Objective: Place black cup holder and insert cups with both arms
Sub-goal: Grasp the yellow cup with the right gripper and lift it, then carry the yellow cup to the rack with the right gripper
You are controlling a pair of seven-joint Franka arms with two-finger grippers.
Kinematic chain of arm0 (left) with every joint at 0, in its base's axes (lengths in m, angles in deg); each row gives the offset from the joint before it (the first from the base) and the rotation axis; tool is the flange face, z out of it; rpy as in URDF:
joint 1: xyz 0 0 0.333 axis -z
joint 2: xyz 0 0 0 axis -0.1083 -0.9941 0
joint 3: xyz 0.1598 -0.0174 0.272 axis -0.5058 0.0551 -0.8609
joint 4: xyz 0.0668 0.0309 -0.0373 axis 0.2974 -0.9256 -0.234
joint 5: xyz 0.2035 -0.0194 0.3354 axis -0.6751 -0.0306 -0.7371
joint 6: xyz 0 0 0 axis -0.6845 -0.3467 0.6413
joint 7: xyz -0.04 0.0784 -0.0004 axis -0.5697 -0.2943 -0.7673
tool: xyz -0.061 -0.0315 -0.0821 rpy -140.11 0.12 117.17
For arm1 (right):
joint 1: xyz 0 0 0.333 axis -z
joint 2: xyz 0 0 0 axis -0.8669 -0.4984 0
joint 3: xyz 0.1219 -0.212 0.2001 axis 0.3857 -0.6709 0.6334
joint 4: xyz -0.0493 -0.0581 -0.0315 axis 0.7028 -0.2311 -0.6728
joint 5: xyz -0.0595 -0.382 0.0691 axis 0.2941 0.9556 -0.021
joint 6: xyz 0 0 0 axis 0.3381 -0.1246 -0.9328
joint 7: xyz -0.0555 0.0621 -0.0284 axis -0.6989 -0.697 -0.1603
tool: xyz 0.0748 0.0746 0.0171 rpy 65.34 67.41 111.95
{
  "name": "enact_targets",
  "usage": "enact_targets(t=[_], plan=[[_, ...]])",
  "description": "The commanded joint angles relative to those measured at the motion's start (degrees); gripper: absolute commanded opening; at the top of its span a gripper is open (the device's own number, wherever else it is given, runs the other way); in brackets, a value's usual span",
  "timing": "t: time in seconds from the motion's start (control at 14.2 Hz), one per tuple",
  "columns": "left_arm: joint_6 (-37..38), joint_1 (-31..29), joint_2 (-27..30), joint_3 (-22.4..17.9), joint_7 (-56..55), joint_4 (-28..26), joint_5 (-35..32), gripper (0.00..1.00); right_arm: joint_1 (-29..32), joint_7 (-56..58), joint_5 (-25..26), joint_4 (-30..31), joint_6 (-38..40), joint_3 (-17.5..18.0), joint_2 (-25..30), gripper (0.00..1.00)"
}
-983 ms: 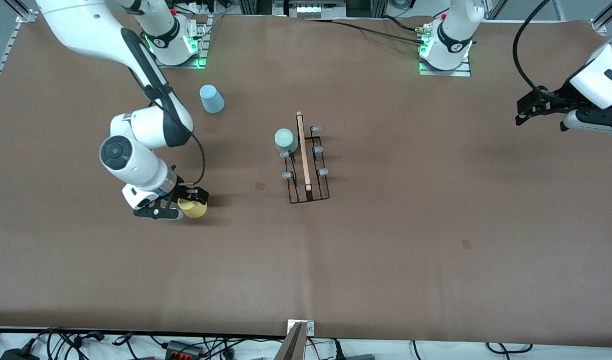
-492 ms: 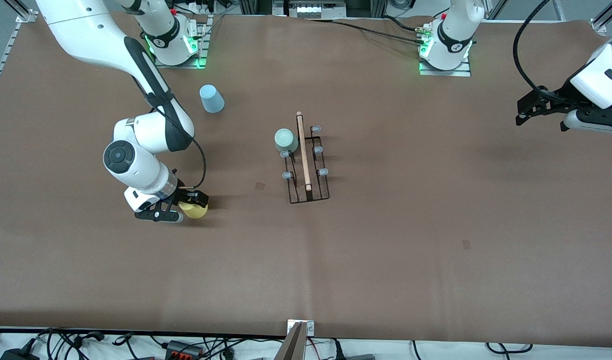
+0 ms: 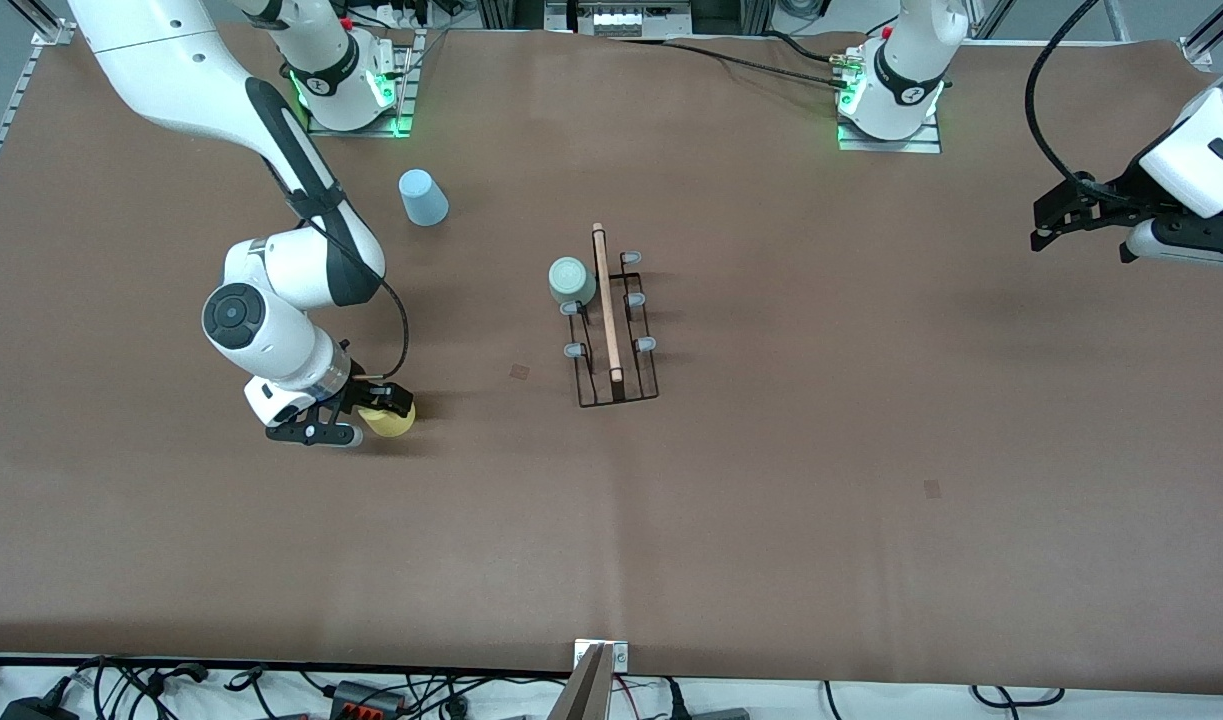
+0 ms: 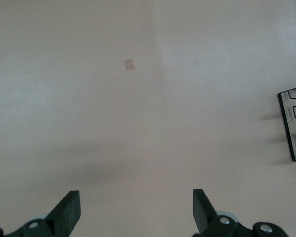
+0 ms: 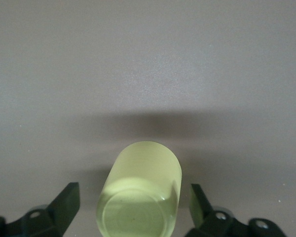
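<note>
The holder (image 3: 616,330) (image 4: 293,123) stands upright mid-table, rod (image 3: 607,300) running 12 to 6 o'clock in the front view. The green cup (image 3: 571,280) sits inverted on a peg at the holder's 11 o'clock corner. The blue cup (image 3: 423,197) stands inverted at 10 o'clock from the holder, well apart from it and near the right arm's base. The yellow cup (image 3: 389,422) (image 5: 140,192) stands inverted at 8 o'clock from the holder, well apart from every table (image 3: 871,450) edge. The right gripper (image 3: 356,418) (image 5: 133,190) is low at the table, jaws spread around the yellow cup; the right wrist view shows a gap between each finger and the cup wall. The left gripper (image 3: 1081,240) (image 4: 135,193) waits with jaws fully apart and nothing between them, over the table's left-arm end at 3 o'clock from the holder, close to that edge. A broad stretch of table runs from the holder toward 6 o'clock. Against the frame one second earlier, the right wrist has shifted slightly toward 9 o'clock and the fingers sit closer to the cup; the cups, the holder and the left arm have not moved
</note>
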Motion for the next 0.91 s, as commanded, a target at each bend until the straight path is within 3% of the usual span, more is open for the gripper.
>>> enact_targets(t=[0.0,0.14,0.21,0.49,0.7,0.84], plan=[[0.6,0.3,-0.6,-0.2,0.2,1.5,0.8,1.00,0.3,1.1,0.2,0.4,-0.4,0.2,0.1,0.58],[0.6,0.3,-0.7,-0.2,0.2,1.5,0.8,1.00,0.2,0.8,-0.2,0.2,-0.2,0.2,0.6,0.31],[0.6,0.3,-0.7,-0.2,0.2,1.5,0.8,1.00,0.1,0.3,-0.3,-0.2,1.3,0.3,1.3,0.27],[0.6,0.3,-0.7,-0.2,0.2,1.5,0.8,1.00,-1.3,-11.5,-0.9,-4.4,12.7,1.1,8.8,0.23],[0.6,0.2,-0.7,-0.2,0.2,1.5,0.8,1.00,-2.2,-29.4,-1.1,-9.8,15.9,6.6,10.4,0.22],[0.6,0.3,-0.7,-0.2,0.2,1.5,0.8,1.00,-5.7,-40.5,-0.8,-12.0,15.3,8.2,9.5,0.21]])
